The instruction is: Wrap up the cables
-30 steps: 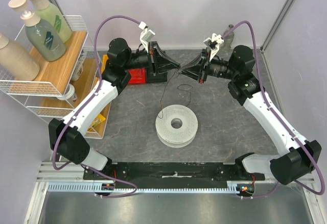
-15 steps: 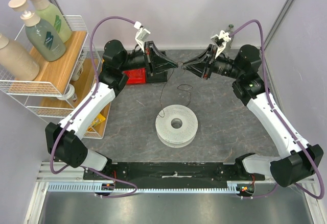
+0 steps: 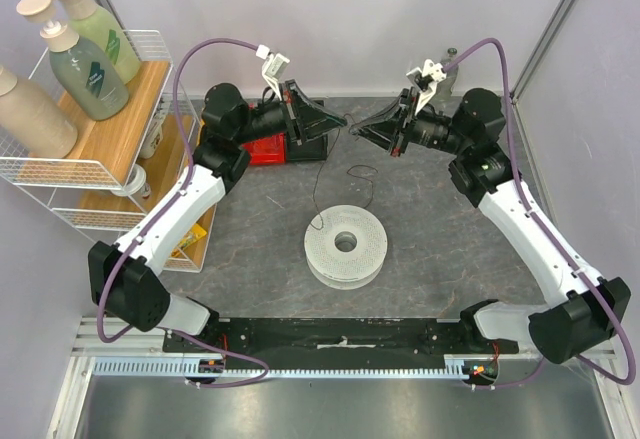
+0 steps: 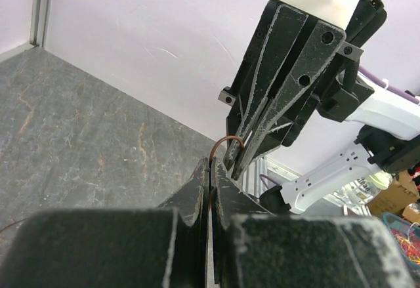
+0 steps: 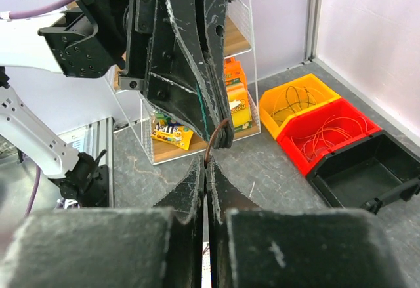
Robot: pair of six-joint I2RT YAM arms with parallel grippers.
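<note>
left fingers (image 3: 332, 128) & right fingers (image 3: 376, 129) meet tip-to-tip above grey tabletop (image 3: 250, 259), both closed on thin brown thread-like cable (image 4: 218, 142). slack hangs approx. vertical toward white round spool (image 3: 345, 244); neither arm nearer.

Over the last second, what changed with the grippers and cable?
Both arms drifted slightly toward the back wall. The left gripper and right gripper remain tip to tip, pinching the cable. The right one backed off to the right midway, then returned. No lasting grasp or release shows. The spool and red bin stayed put.
</note>
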